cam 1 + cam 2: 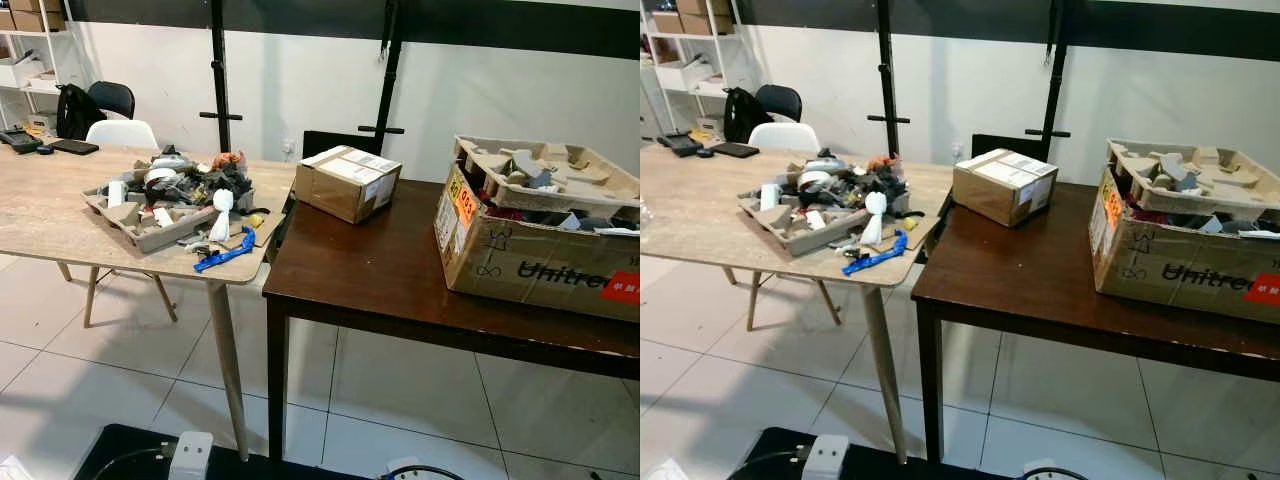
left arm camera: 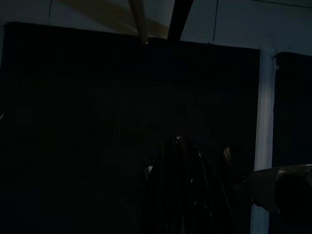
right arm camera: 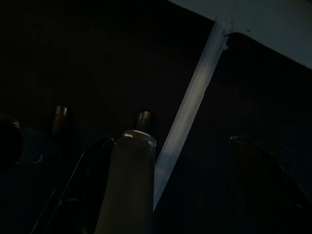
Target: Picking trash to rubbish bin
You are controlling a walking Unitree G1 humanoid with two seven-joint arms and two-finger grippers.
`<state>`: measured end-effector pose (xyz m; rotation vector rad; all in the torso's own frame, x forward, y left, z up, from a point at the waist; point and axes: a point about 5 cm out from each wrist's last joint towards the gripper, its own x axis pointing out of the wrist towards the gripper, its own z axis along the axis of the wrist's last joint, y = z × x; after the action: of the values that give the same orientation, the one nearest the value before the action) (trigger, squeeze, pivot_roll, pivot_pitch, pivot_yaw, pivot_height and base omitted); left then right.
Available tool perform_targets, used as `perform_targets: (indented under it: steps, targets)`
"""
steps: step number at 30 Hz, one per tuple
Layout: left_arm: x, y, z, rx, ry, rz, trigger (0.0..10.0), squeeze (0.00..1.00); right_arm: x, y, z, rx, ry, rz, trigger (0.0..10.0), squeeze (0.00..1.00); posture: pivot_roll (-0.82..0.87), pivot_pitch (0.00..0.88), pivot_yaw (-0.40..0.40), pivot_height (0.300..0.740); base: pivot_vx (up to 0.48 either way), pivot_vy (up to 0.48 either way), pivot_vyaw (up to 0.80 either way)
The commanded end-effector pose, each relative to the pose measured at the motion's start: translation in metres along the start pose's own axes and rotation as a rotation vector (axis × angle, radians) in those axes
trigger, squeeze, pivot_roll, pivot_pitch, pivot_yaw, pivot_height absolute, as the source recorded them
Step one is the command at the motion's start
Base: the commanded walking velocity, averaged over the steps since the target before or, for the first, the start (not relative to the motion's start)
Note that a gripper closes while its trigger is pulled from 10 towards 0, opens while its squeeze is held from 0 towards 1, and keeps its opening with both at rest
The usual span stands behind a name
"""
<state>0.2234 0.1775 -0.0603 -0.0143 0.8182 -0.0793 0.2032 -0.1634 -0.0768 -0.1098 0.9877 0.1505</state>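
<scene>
At 6 o'clock, nearest the camera, a black mat point(image 1: 130, 445) lies on the white tiled floor point(image 1: 400, 390) and carries a white plug block point(image 1: 190, 455).

At 3 o'clock, an open corrugated carton point(image 1: 530, 255) with black print and an orange label sits on the dark wooden table point(image 1: 370, 270). It holds moulded pulp inserts and grey scraps.

At 9 o'clock, the pale wooden table point(image 1: 50, 215) carries a moulded pulp tray point(image 1: 150, 225) heaped with trash point(image 1: 190, 185): black, white and orange pieces. A blue strip point(image 1: 225, 252) lies at the table edge, just beside the tray.

At 12 o'clock, a smaller sealed cardboard box point(image 1: 347, 182) rests on the dark table's far left corner.

Beyond, 2 chairs, 1 white point(image 1: 120, 133) and 1 black point(image 1: 112, 98), stand against the wall.

Both wrist views are very dark; finger spacing of the left gripper and right gripper cannot be determined.
</scene>
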Motion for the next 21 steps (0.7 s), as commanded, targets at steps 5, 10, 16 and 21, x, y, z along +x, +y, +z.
perform_targets:
  steps: [5,10,16,21]
  targets:
    - [-0.0016,0.0049,-0.0055,-0.027,0.023,0.014,10.0,0.00,-0.0004,-0.0015,-0.0028,0.003,0.010,0.001,10.0,0.00,0.05,0.000,-0.023,0.740,0.000,0.000,0.00]
    - [-0.0015,0.0054,-0.0046,-0.035,0.020,0.016,10.0,0.00,-0.0004,-0.0012,-0.0027,0.001,0.009,0.003,10.0,0.00,0.05,0.000,-0.023,0.740,0.254,0.000,0.00]
    - [-0.0017,0.0063,-0.0043,-0.044,0.017,0.016,10.0,0.00,-0.0004,-0.0009,-0.0024,-0.003,0.008,0.005,10.0,0.00,0.05,0.000,-0.026,0.740,0.277,0.000,0.00]
    - [-0.0019,0.0067,-0.0046,-0.046,0.016,0.016,10.0,0.00,-0.0004,-0.0011,-0.0024,-0.006,0.007,0.006,10.0,0.00,0.05,0.000,-0.026,0.740,0.295,0.000,0.00]
